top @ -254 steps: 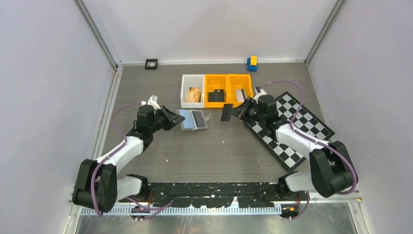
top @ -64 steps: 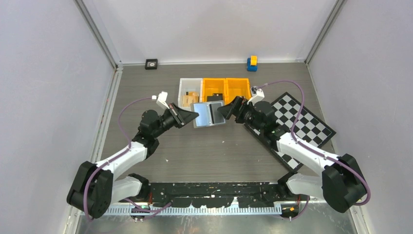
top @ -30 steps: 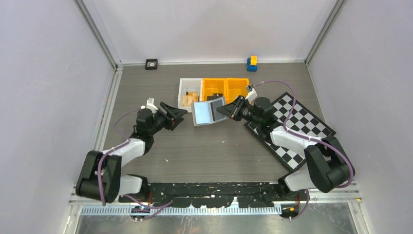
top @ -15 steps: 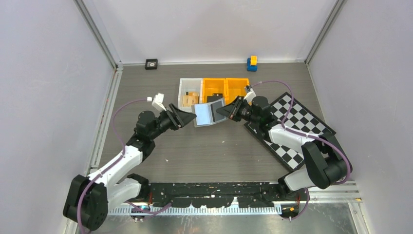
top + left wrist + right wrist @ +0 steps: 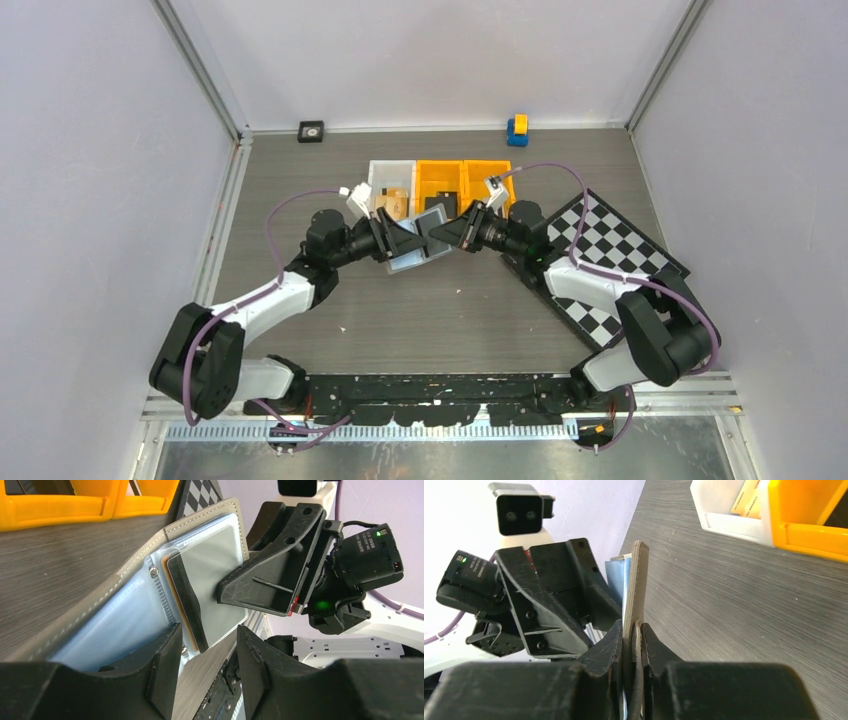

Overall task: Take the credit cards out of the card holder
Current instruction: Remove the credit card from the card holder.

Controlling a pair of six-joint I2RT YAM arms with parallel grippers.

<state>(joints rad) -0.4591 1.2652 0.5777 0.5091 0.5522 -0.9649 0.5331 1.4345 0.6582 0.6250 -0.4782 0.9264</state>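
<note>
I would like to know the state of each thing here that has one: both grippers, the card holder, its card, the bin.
card holder, open, held tilted up.
striped card, in its pocket, not yet out.
left gripper, open, fingers apart around the striped card's near corner.
right gripper, shut on the card holder's edge.
middle orange bin, holds a dark flat item.

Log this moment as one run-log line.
right gripper: shut on card holder, tilted up | left gripper: open, either side of credit card end | card: in pocket, not yet gripped
</note>
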